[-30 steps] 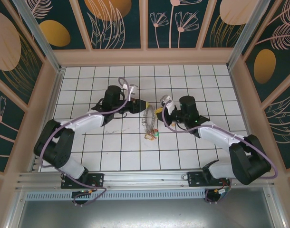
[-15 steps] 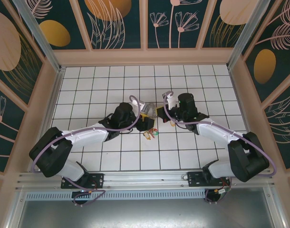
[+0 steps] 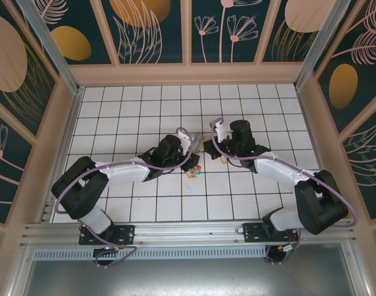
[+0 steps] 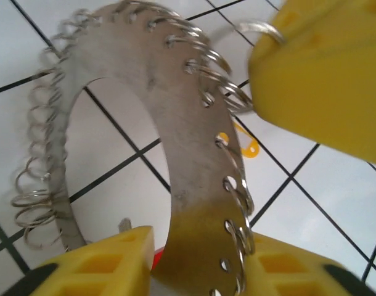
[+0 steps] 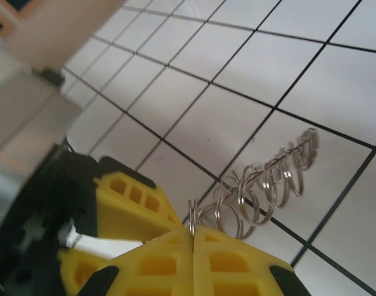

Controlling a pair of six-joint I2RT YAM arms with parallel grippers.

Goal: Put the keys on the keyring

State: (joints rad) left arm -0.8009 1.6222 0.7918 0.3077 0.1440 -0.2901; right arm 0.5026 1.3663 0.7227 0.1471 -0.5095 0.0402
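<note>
Here, left tool (image 4: 197, 239) closing around keyring and right tool (image 5: 193, 232) pinching it (image 4: 197, 148), keys (image 3: 194, 173) nearby

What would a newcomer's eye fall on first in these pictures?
At the middle of the tiled floor is a metal keyring edged with small loops. The right gripper is pinched shut on its rim, and its band runs between the yellow tips of the left gripper. The keys lie just beside.
</note>
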